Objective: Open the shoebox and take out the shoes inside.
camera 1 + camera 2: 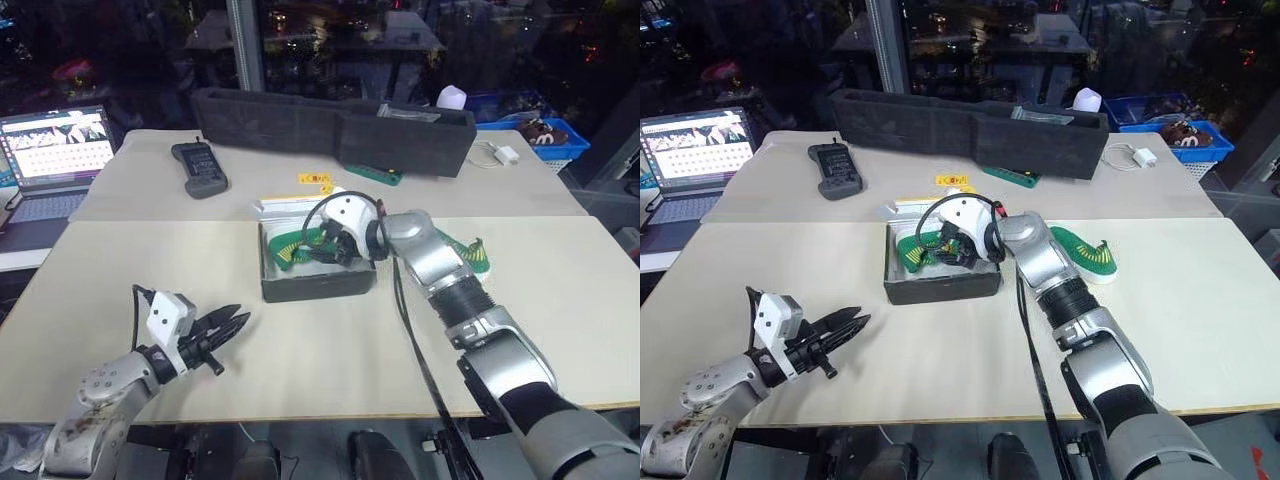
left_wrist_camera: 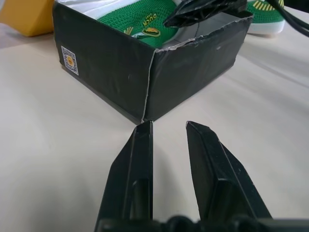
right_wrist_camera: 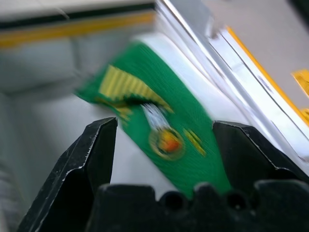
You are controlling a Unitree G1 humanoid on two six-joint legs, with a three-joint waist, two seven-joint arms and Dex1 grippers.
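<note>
- Shoebox [image 1: 940, 282] sits open near the middle of the counter [image 1: 940, 350]; dark grey sides, white interior, lid folded back on the far side with its yellow edge showing.
- One green shoe [image 3: 159, 130] lies inside the shoebox, against the far wall; yellow stripes and a round badge visible on its upper.
- Second green shoe [image 1: 1087, 253] lies on the counter just beside the shoebox, on the robot's right, behind the right forearm.
- Right hand [image 1: 958, 243] reaches into the open shoebox from the right, fingers spread wide either side of the shoe inside; no grasp on it seen.
- Left hand [image 1: 222, 327] hovers low over the counter, near the shoebox's front-left corner but apart from it; fingers drawn together, nothing between them.
- Far side of counter: long black foam tray [image 1: 330, 128], black handheld device [image 1: 200, 166], laptop [image 1: 55, 160] at the left edge.
</note>
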